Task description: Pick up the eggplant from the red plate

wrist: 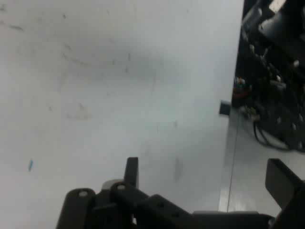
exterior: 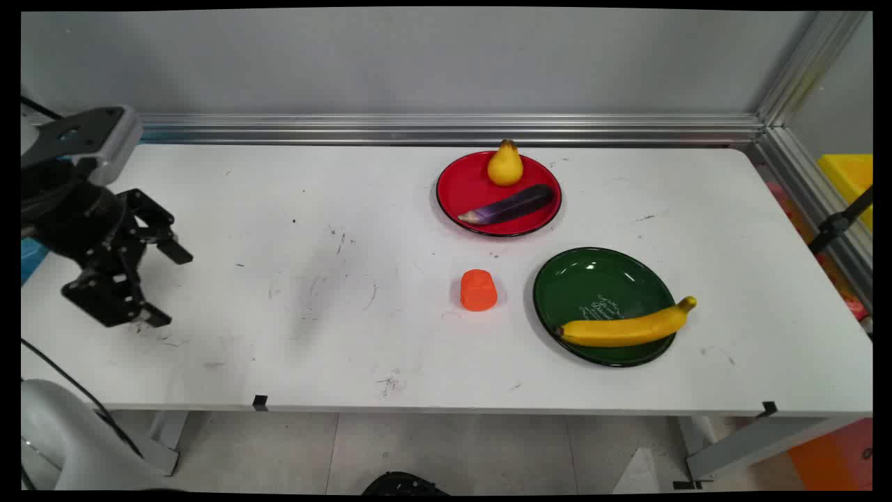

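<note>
While my gripper (exterior: 166,286) hangs spread and holding nothing, far left of the orange cup (exterior: 478,290), I note the green plate (exterior: 599,286) with the banana (exterior: 625,328) just right of that cup; I'd move steadily.

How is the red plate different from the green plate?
The red plate sits farther back near the wall; the green plate sits nearer the front. The red plate holds a pear and an eggplant; the green plate holds only a banana, which sticks out over its rim. Both are round with dark rims.
</note>
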Controlling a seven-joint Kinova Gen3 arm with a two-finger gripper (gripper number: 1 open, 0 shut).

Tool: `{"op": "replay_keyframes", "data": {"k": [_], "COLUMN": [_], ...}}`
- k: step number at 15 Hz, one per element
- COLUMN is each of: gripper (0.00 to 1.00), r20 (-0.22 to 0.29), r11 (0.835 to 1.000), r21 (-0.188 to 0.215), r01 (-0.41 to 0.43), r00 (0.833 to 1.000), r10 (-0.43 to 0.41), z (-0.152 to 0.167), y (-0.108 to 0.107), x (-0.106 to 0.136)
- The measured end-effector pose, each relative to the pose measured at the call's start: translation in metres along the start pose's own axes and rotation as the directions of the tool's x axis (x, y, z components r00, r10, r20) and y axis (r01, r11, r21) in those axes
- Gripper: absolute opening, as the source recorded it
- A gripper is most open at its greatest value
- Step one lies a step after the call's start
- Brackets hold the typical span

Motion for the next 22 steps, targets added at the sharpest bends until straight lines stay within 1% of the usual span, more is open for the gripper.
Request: {"op": "replay_keyframes", "data": {"k": [4, 6, 8, 11, 16, 19, 22], "gripper": [1.00, 1.00, 1.00, 1.00, 1.00, 1.00, 1.00], "r20": [-0.088, -0.134, -0.169, -0.234, -0.327, -0.366, -0.395], "r11": [1.000, 0.999, 0.997, 0.992, 0.978, 0.967, 0.957], "r21": [0.018, 0.032, 0.045, 0.067, 0.094, 0.106, 0.114], "r01": [0.021, 0.038, 0.059, 0.105, 0.186, 0.232, 0.267], "r00": [0.996, 0.990, 0.984, 0.968, 0.934, 0.913, 0.896], "r10": [-0.019, -0.033, -0.050, -0.086, -0.146, -0.179, -0.203], "z": [0.005, 0.011, 0.017, 0.034, 0.069, 0.092, 0.111], "y": [-0.009, -0.015, -0.021, -0.035, -0.061, -0.076, -0.088], "x": [0.024, 0.038, 0.048, 0.072, 0.116, 0.142, 0.164]}}
